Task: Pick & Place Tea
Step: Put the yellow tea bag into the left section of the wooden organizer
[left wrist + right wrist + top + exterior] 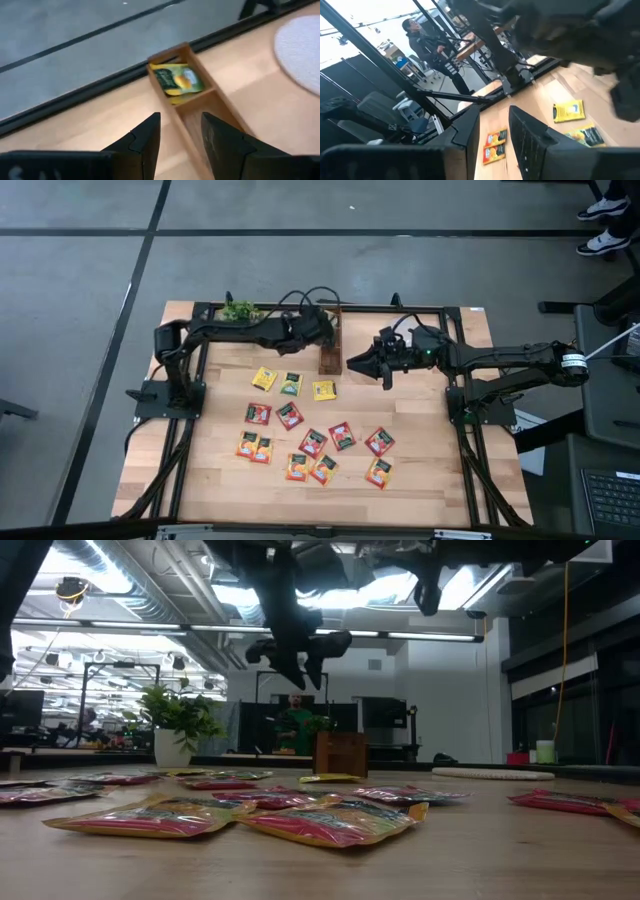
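The left gripper [180,132] hung over a long wooden box [330,345] at the far side of the worktop [430,470], with its jaws spread and holding nothing. Two yellow tea sachets [176,81] lay in the box's end part, and the other tea sachets [312,442] lay flat in the middle of the worktop. The right gripper [362,363] hung just beside the box, its jaws a little apart and empty.

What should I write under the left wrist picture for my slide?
Left gripper hovers open above a wooden box holding two yellow tea sachets.
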`<state>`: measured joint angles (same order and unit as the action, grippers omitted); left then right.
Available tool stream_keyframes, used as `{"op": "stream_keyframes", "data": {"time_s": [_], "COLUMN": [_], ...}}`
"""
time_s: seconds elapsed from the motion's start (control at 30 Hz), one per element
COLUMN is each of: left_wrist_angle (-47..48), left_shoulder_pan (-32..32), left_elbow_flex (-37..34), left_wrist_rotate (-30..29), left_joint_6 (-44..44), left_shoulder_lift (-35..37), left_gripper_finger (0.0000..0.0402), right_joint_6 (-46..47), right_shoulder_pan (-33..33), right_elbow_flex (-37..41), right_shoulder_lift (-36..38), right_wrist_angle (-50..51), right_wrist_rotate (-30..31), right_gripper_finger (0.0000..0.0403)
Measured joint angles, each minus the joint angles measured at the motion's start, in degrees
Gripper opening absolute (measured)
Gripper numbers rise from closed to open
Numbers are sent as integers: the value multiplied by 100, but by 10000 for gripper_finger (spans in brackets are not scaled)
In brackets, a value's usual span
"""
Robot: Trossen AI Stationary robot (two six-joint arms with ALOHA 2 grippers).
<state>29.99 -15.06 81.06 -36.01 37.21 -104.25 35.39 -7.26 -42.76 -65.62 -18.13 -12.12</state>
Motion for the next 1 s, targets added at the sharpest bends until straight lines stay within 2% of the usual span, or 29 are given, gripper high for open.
{"op": "stream_keyframes", "data": {"time_s": [0.17,0.33,0.53,0.77,1.0], "left_wrist_angle": [289,185,114,159,195], "left_shoulder_pan": [296,497,411,425,804], "left_elbow_flex": [-9,-2,-4,-7,-7], "left_wrist_rotate": [180,741,1684,1603,1691], "left_joint_6": [-89,-280,-766,-908,-1173], "left_shoulder_lift": [204,496,776,1132,1277], "left_gripper_finger": [137,137,137,137,134], "right_joint_6": [7,10,-22,-123,-153], "right_shoulder_pan": [2,0,-5,-7,-7], "right_elbow_flex": [0,0,0,0,0], "right_shoulder_lift": [0,0,0,0,0], "right_wrist_angle": [74,93,131,150,169], "right_wrist_rotate": [0,2,4,4,7], "right_gripper_finger": [106,106,106,106,107]}}
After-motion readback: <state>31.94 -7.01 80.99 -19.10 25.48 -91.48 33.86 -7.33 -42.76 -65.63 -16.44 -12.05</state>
